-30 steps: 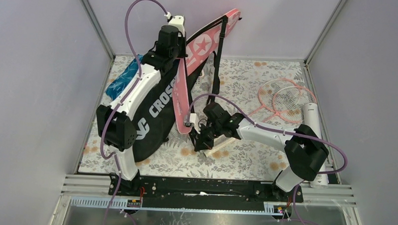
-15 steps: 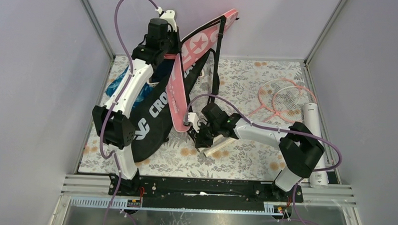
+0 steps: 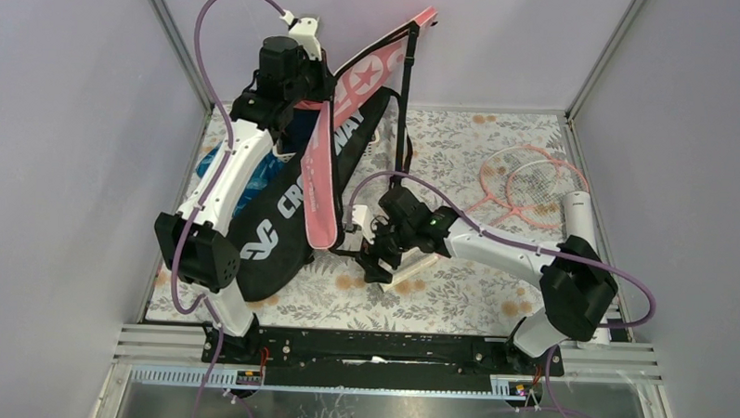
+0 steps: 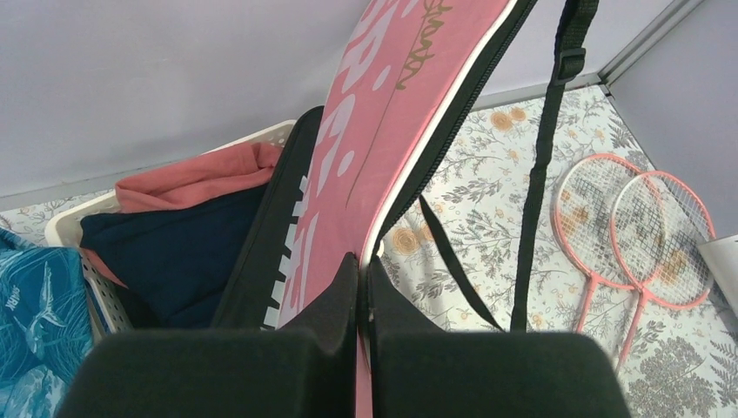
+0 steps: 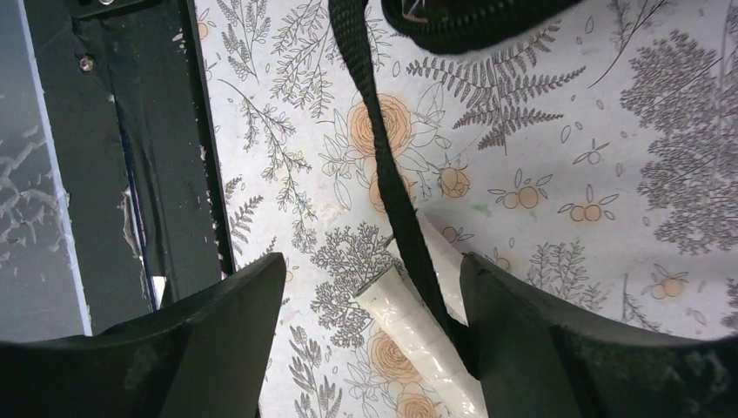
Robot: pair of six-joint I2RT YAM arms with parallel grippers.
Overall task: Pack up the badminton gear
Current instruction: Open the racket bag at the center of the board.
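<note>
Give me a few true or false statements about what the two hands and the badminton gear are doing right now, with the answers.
1. The left hand is pinched shut on the pink racket-shaped bag. True.
2. The right hand grips the white taped racket handle. False: its fingers stand open over the handle and a black strap.
3. Two pink-framed rackets lie overlapping on the floral tablecloth. True.
4. The white slatted plastic basket is empty. False: it holds navy and red clothes.
</note>
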